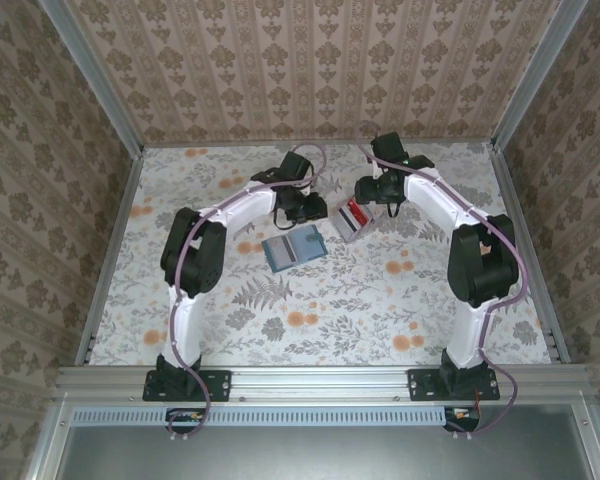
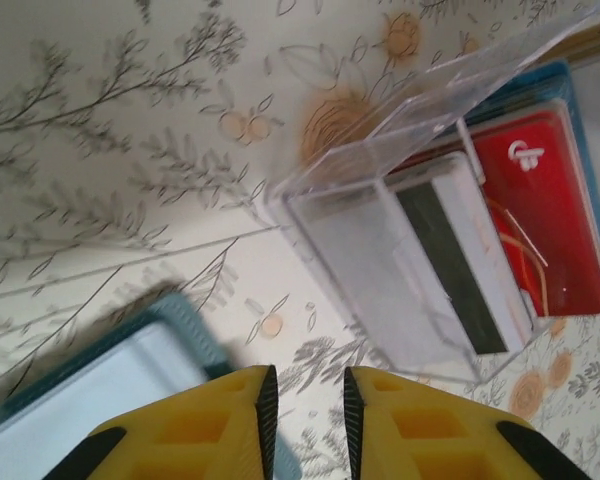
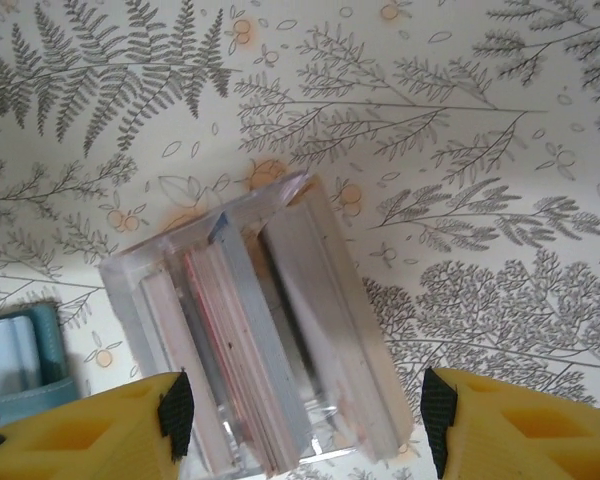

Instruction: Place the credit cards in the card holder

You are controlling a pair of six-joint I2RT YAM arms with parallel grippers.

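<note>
The card holder (image 1: 293, 247) lies open on the table, teal outside and pale blue inside; it is also at the lower left of the left wrist view (image 2: 90, 395) and at the left edge of the right wrist view (image 3: 20, 360). The credit cards sit in a clear plastic box (image 1: 352, 220): a red card (image 2: 540, 220) and a white card with a black stripe (image 2: 450, 260). They stand on edge as a stack (image 3: 235, 350). My left gripper (image 2: 305, 400) hovers between wallet and box, jaws slightly apart, empty. My right gripper (image 3: 305, 410) is open, hovering above the box (image 3: 320, 270).
The flowered table (image 1: 310, 320) is walled by patterned panels at the back and both sides. A metal rail (image 1: 320, 380) runs along the near edge by the arm bases. Both arms lean in over the far middle, close to each other.
</note>
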